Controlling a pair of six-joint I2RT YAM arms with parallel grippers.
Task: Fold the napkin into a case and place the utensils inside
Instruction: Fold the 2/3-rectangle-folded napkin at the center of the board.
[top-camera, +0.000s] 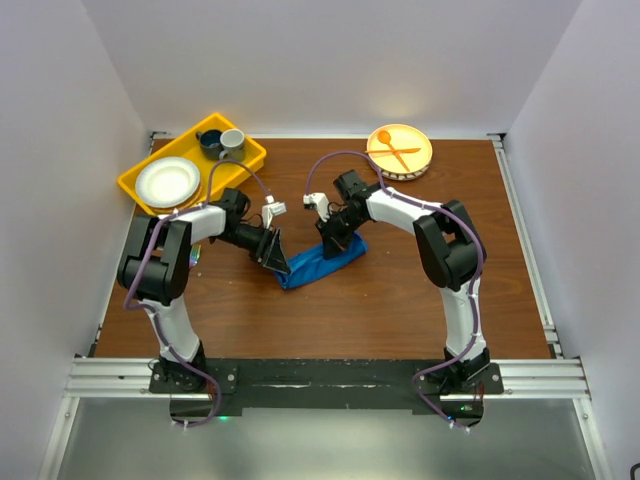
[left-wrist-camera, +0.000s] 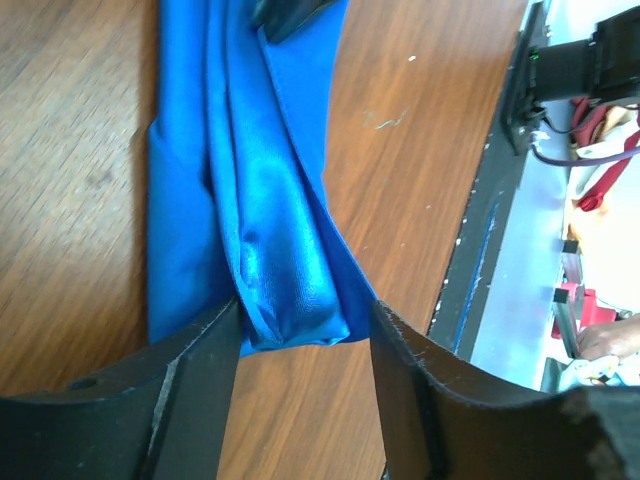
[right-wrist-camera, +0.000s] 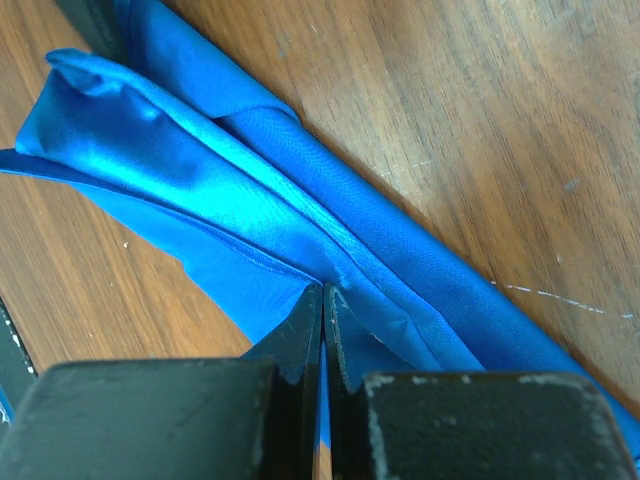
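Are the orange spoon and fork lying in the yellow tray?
No, the orange spoon and fork lie crossed on the round plate at the far right, well apart from the yellow tray.

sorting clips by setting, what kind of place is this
Most likely a robotics lab test cell, not a real dining room: a wooden table boxed in by plain white panels, the left arm and right arm mounted on an aluminium rail, and staged tableware such as a blue napkin and a yellow tray.
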